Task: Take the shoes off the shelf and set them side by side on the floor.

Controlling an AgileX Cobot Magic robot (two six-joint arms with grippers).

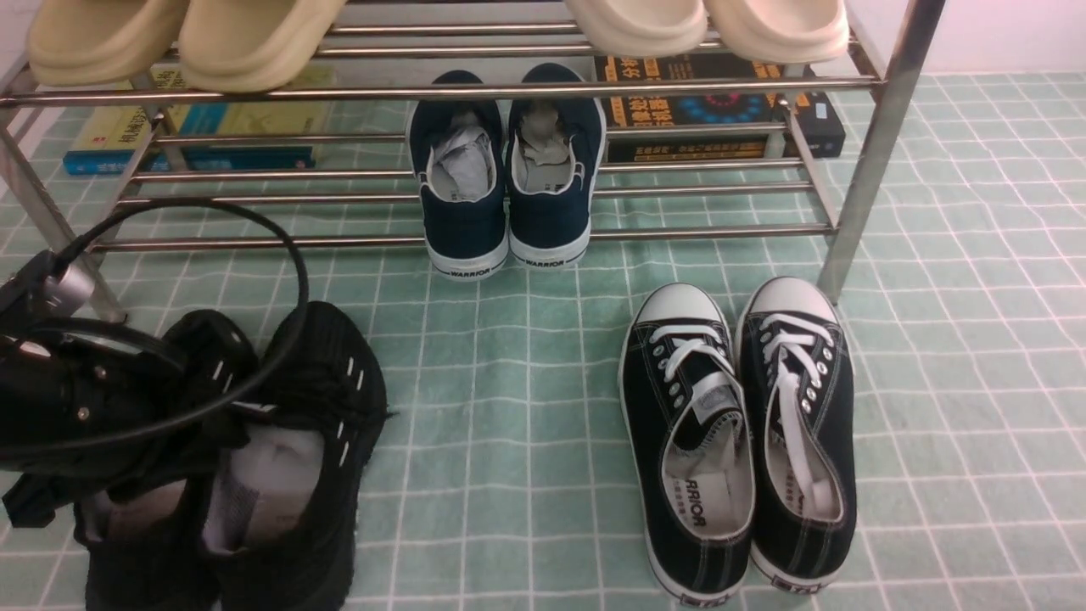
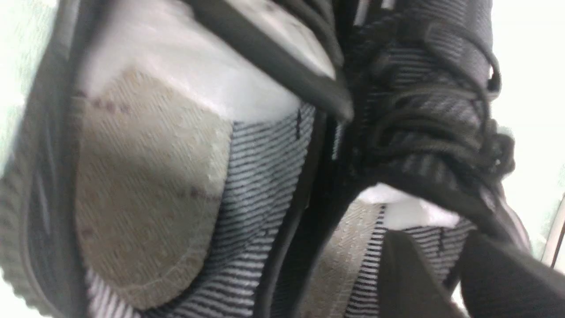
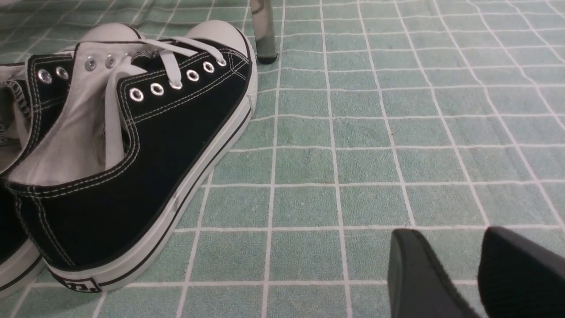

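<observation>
The black knit mesh shoes [image 1: 288, 441] with white dash marks and pale paper stuffing sit at the lower left of the front view, side by side and close to the camera, off the shelf [image 1: 509, 89]. Whether their soles touch the green grid floor [image 1: 509, 407] I cannot tell. My left gripper [image 2: 450, 269] reaches into them from above, its fingers [image 2: 406, 278] parted at a shoe's striped-lined collar [image 2: 437, 247]. The left wrist view is blurred. My right gripper [image 3: 461, 256] hovers low over bare floor [image 3: 353, 168], jaws apart and empty; it does not show in the front view.
A navy WARRIOR pair [image 1: 505, 187] stands on the shelf's lower tier. Slippers [image 1: 178, 38] rest on the upper tier, and books [image 1: 721, 110] lie behind. A black canvas pair [image 1: 738, 424] sits on the floor by the shelf leg [image 1: 874, 161], left of my right gripper.
</observation>
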